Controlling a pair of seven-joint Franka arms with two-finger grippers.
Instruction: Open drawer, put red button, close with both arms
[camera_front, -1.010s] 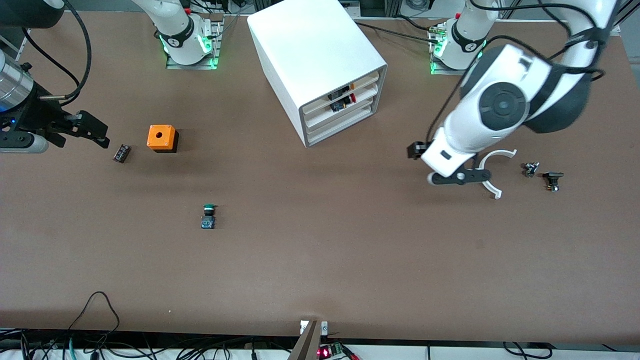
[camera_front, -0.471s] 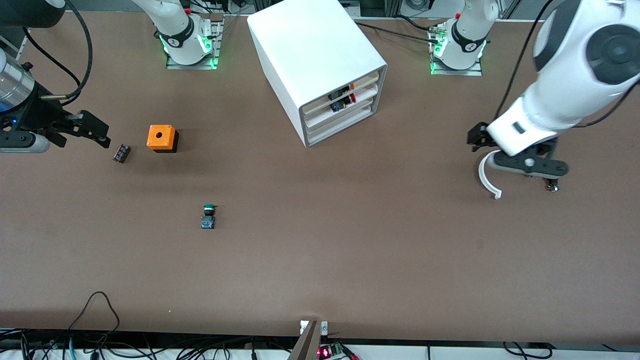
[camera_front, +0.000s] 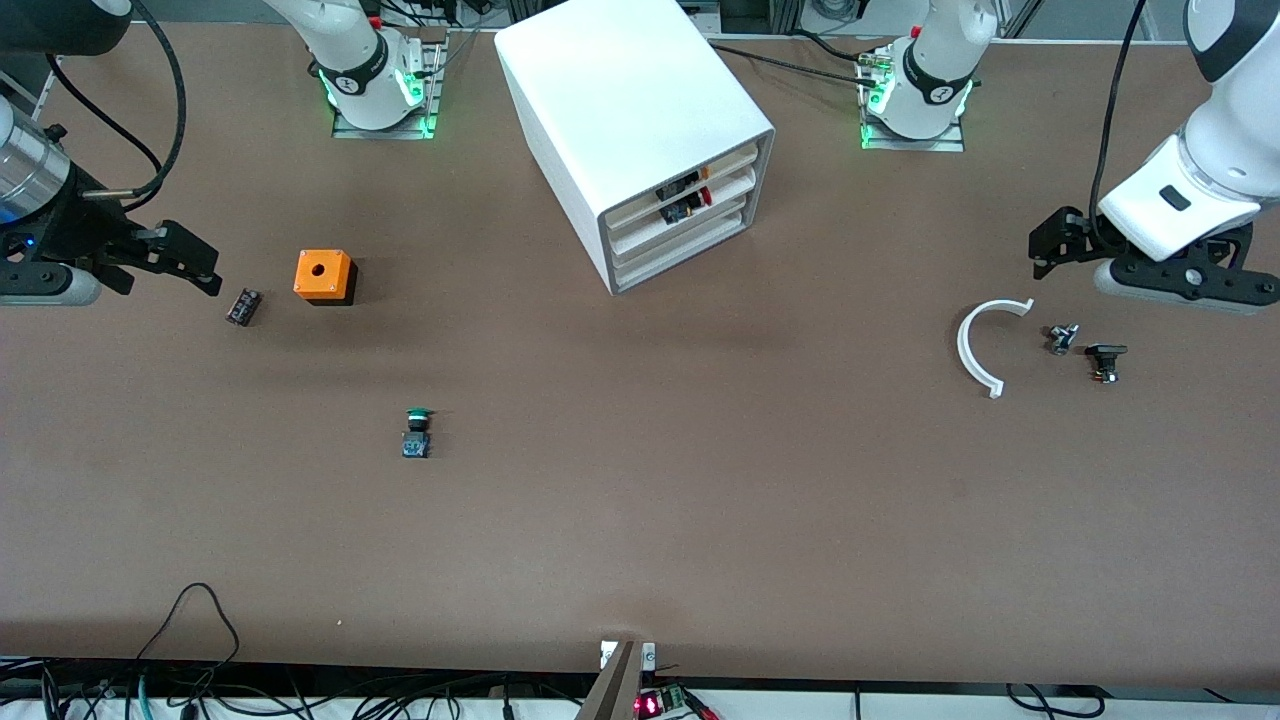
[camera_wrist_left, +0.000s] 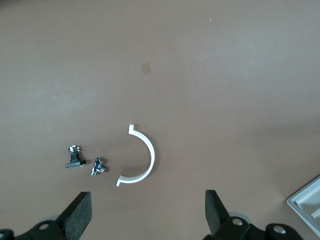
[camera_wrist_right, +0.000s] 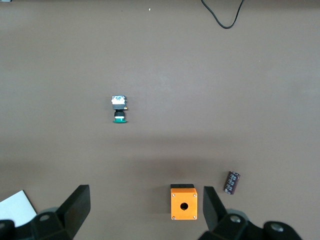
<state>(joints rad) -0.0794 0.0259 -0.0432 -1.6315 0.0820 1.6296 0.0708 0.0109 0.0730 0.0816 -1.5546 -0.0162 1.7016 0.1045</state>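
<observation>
With the red button (camera_front: 704, 197) in the closed drawer (camera_front: 690, 206), I'd park my empty, spread left tool (camera_wrist_left: 145, 215) and right tool (camera_wrist_right: 145, 212) above the tabletop (camera_front: 700, 480).

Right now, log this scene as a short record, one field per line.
cabinet: white box, drawers facing the front camera
drawer: second of four, pushed in
red button: inside that drawer, red cap showing
left gripper: open, over the table near the white arc
right gripper: open, over the table beside the small dark part and the orange box
green button: on the table, nearer the front camera than the orange box
</observation>
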